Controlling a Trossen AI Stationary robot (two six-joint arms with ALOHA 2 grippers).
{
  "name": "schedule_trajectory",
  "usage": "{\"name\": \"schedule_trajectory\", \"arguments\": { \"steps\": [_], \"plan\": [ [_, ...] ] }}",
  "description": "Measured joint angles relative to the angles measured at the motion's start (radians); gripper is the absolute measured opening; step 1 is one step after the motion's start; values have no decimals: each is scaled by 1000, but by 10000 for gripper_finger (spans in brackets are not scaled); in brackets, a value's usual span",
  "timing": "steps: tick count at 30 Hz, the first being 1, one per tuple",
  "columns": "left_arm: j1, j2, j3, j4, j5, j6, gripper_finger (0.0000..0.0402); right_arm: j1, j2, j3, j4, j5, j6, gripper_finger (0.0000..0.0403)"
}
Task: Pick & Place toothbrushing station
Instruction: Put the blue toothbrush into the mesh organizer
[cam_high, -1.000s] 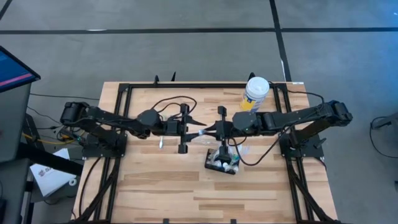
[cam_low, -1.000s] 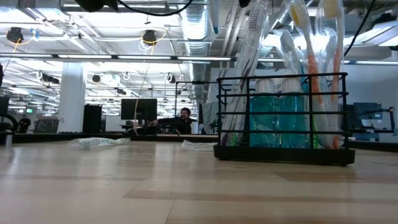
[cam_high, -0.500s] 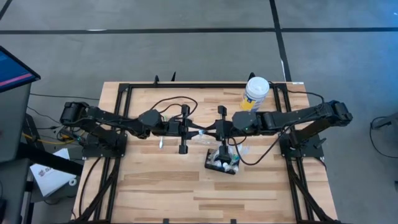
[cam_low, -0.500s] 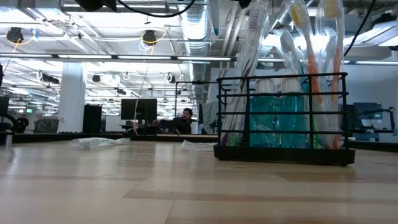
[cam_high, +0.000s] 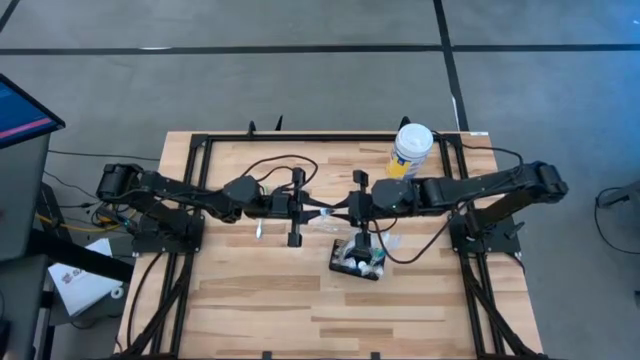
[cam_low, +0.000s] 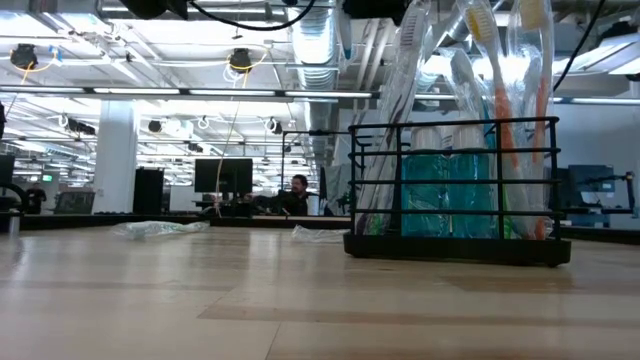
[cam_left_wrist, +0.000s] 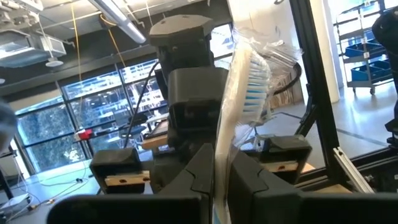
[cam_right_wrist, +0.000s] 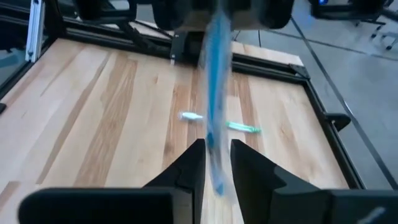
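Observation:
The toothbrushing station, a small black wire holder with several wrapped toothbrushes standing in it, rests on its base right of the table's middle; it also fills the right of the low view. Above the table's middle, a white toothbrush with blue bristles in a clear wrapper stands upright between my two grippers. My left gripper is shut on it. My right gripper faces it, fingers slightly apart on either side of the brush. My left gripper pinches the wrapped toothbrush's handle between its two fingers. The fingers come level from the table's left and lie across the brush. The bristle head points up, and the brush is lifted clear of the table. My right gripper's fingers flank the brush's other end; whether they touch it I cannot tell.
A white-lidded, yellow-labelled tub stands at the far right. A small white piece lies left of the middle. Clear wrappers lie on the wood. A black frame runs around the table; the near half is bare wood.
My left gripper has shut on the toothbrush that hangs between the two grippers. Both arms have stayed where they were above the table's middle, and the station has not moved.

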Motion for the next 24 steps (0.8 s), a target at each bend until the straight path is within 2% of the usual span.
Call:
{"name": "schedule_trajectory", "arguments": {
  "steps": [8, 16, 24],
  "plan": [
    [2, -32, -1, -42, -9, -2, 8, -2, -73, -1, -153, 0, 51, 67],
    [2, -20, -2, -67, -11, -71, 8, -2, -157, 0, -303, 2, 109, 68],
    [-8, 12, -4, -51, 76, -174, 8, -6, -240, 0, -400, 4, 167, 68]
  ]
}}
